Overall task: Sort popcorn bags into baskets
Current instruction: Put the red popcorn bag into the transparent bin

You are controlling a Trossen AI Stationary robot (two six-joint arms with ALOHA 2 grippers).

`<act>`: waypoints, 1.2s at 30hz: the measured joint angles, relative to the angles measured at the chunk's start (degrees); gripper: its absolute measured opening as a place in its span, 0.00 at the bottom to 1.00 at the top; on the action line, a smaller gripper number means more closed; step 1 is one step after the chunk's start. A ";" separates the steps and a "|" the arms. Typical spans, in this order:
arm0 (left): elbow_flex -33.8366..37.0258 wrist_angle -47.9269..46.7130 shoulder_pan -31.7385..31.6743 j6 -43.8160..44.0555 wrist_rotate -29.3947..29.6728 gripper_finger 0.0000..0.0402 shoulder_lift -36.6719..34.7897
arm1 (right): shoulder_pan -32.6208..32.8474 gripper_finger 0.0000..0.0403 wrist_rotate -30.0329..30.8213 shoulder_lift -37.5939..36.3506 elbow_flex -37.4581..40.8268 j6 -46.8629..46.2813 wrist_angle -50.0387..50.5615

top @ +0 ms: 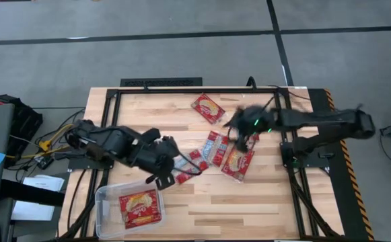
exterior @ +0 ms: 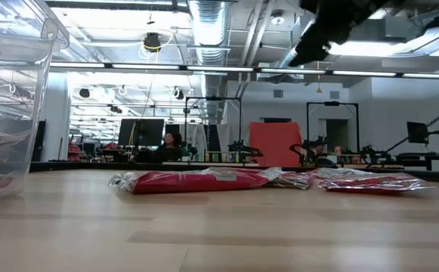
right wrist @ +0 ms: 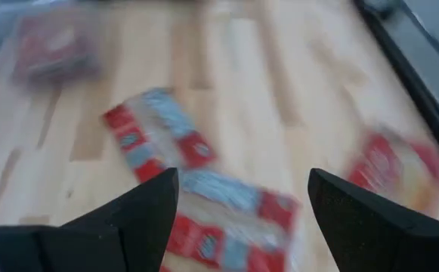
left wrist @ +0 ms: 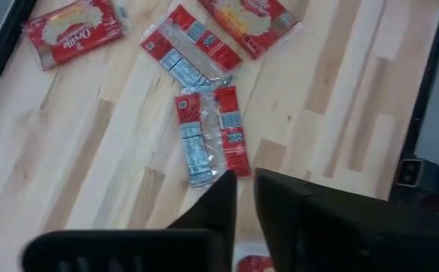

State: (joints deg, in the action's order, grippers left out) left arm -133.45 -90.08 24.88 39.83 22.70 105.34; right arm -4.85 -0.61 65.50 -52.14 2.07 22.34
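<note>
Right claw (right wrist: 238,219) open above red/blue-grey popcorn bags (right wrist: 227,219).

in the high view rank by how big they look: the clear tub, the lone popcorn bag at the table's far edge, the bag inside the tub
1. Clear tub, plainly largest.
2. Bag in the tub.
3. Lone far bag, smallest.

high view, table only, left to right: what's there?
clear tub with a popcorn bag inside → left gripper → lone bag near the far edge → right gripper, over the cluster of bags
</note>
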 joint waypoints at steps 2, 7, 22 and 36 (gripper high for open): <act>0.00 0.00 1.80 1.79 0.57 0.17 -0.19 | 5.25 0.79 2.87 4.64 0.06 3.19 -2.94; 0.50 0.13 5.76 6.84 0.74 0.35 -0.12 | 12.45 0.79 6.33 15.09 0.07 6.97 -8.77; 8.96 0.06 8.77 19.45 1.72 0.66 -0.05 | 17.82 0.79 13.30 39.36 -4.39 17.90 -22.16; 14.53 0.08 9.58 21.71 -1.62 0.66 0.05 | 18.56 0.66 24.91 49.87 -11.72 22.29 -21.05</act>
State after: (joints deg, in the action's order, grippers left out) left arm -118.91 -90.01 34.46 61.54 21.08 105.38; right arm 13.71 24.31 115.37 -63.86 24.37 1.29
